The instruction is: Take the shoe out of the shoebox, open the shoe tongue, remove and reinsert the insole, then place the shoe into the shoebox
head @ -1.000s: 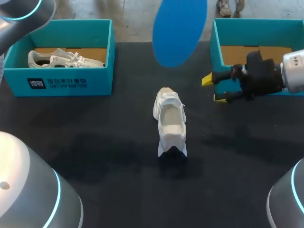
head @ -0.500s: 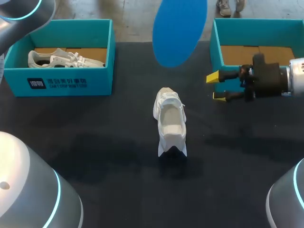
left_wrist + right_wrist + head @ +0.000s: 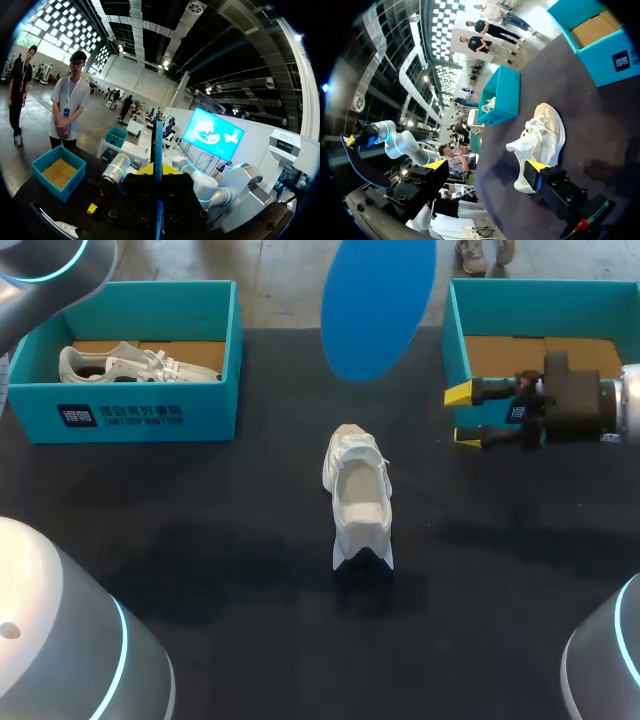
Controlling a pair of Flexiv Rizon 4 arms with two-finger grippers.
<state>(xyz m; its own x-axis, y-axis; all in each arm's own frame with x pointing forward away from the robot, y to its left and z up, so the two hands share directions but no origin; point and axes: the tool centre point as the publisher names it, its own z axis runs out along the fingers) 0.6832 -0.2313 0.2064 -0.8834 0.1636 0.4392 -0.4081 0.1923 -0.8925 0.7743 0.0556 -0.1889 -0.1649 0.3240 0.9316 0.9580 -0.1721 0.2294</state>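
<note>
Though overhead hides it, left tool (image 3: pixel 158 171) grips blue insole (image 3: pixel 158 140); right tool (image 3: pixel 462 415) gapes empty.

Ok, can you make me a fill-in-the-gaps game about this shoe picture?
The left gripper holds up an insole coloured ___.
The shoe on the table is coloured ___.
The right gripper, by the empty shoebox, has its fingers ___.
Missing words: blue; white; open.

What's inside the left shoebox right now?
One white shoe lying on the brown cardboard floor. The shoebox's near wall hides the floor's front strip, so anything there can't be seen.
</note>
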